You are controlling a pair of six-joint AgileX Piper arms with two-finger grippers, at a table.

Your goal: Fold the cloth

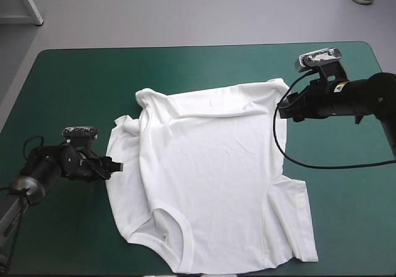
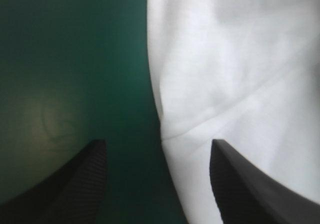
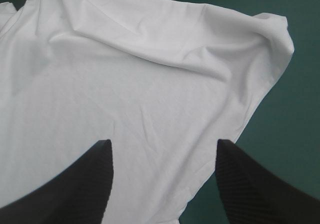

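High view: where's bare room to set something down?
Bare teal-green cover runs along the far edge beyond the T-shirt, and in the near right corner. Crowded: the left gripper at the shirt's left edge, the right gripper at its far right corner.

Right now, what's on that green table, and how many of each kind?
White T-shirt: 1
Black grippers: 2, the left gripper and the right gripper, both open
Teal-green table cover: 1
Total: 4
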